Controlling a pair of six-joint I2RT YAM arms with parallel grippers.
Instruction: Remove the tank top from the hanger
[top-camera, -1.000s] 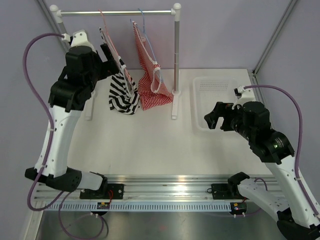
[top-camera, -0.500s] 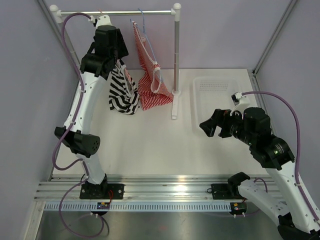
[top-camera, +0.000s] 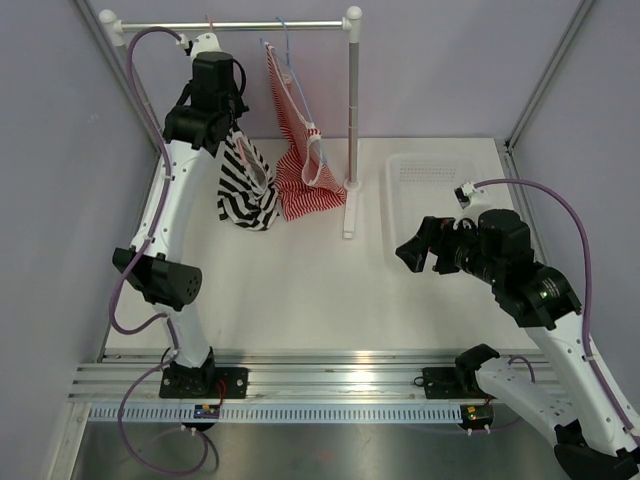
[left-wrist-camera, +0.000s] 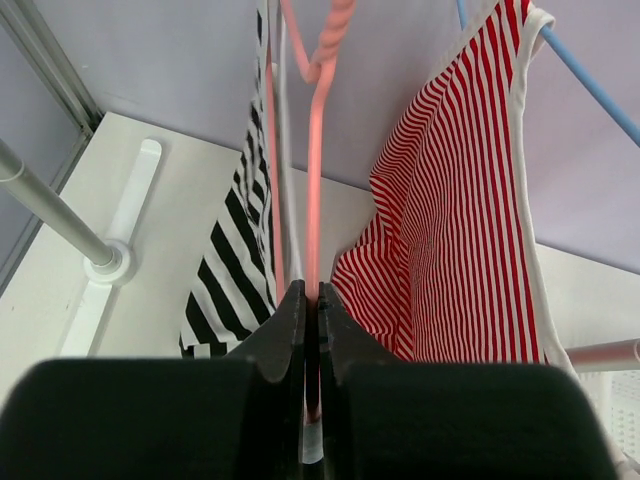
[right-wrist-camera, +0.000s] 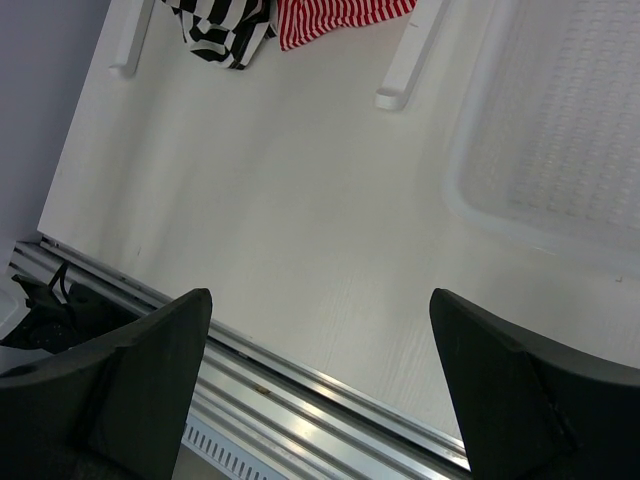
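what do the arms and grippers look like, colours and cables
The left arm and right arm have white links, bulky black joint housings and a looping purple cable each. The left gripper and right gripper have matte black fingers.

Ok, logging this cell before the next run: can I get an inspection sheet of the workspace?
Surface: white table.
Job's things: tank top on pink hanger, hung from rail.
Clutter: red top on blue hanger; tray at right.
Grippers: left claw shut on hanger; right claw open above table.
Cables: purple cables loop off both arms.
Surroundings: lilac walls.
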